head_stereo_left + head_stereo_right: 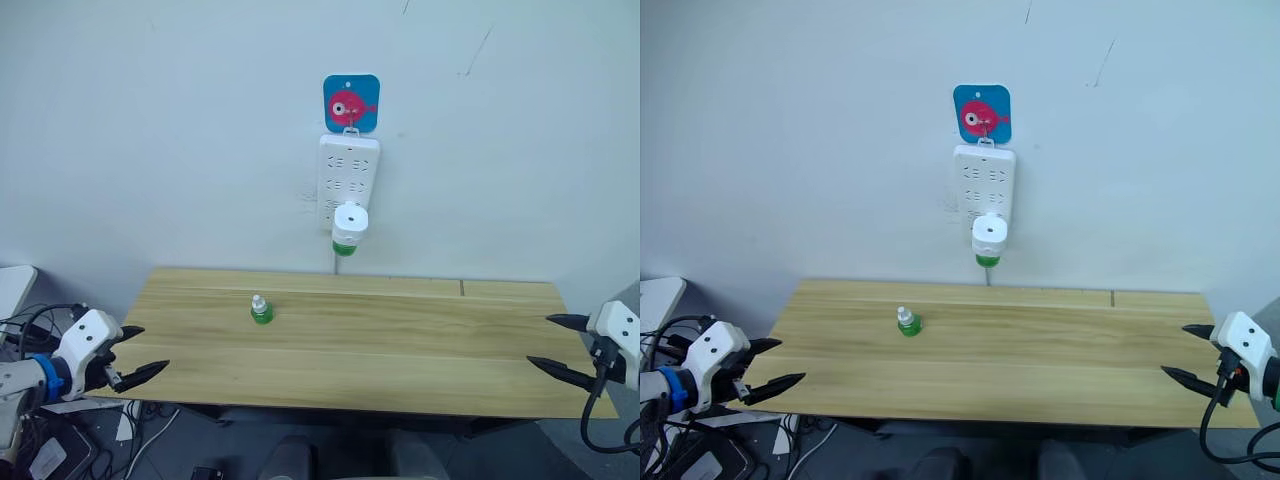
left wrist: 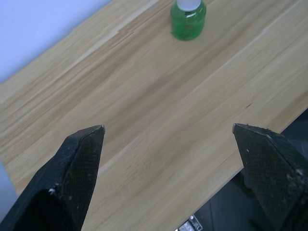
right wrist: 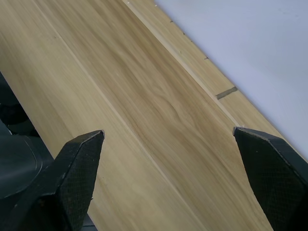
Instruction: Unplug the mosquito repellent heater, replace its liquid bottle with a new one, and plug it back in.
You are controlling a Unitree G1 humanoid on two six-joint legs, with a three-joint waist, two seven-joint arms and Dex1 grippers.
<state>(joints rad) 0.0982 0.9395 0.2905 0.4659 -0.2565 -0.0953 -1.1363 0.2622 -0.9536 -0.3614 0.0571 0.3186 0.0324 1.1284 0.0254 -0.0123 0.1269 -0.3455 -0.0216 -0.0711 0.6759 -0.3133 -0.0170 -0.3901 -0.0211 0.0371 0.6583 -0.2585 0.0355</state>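
The white mosquito repellent heater [image 1: 350, 224] is plugged into the white power strip [image 1: 347, 178] on the wall. Its liquid bottle [image 1: 344, 247] shows as a green base under the heater. The new one [image 1: 261, 309], a small green bottle with a whitish cap, stands upright on the wooden table [image 1: 400, 350], left of centre; it also appears as the capped bottle [image 2: 188, 19] in the left wrist view. My left gripper [image 1: 138, 353] hangs open at the table's left front corner. At the right front edge my right gripper [image 1: 556, 345] is open too. Both hold nothing.
A blue and pink fish sticker [image 1: 351, 102] hangs above the power strip. Cables and a dark box [image 1: 60, 450] lie on the floor to the left of the table. A seam [image 1: 461, 288] crosses the tabletop at the back right.
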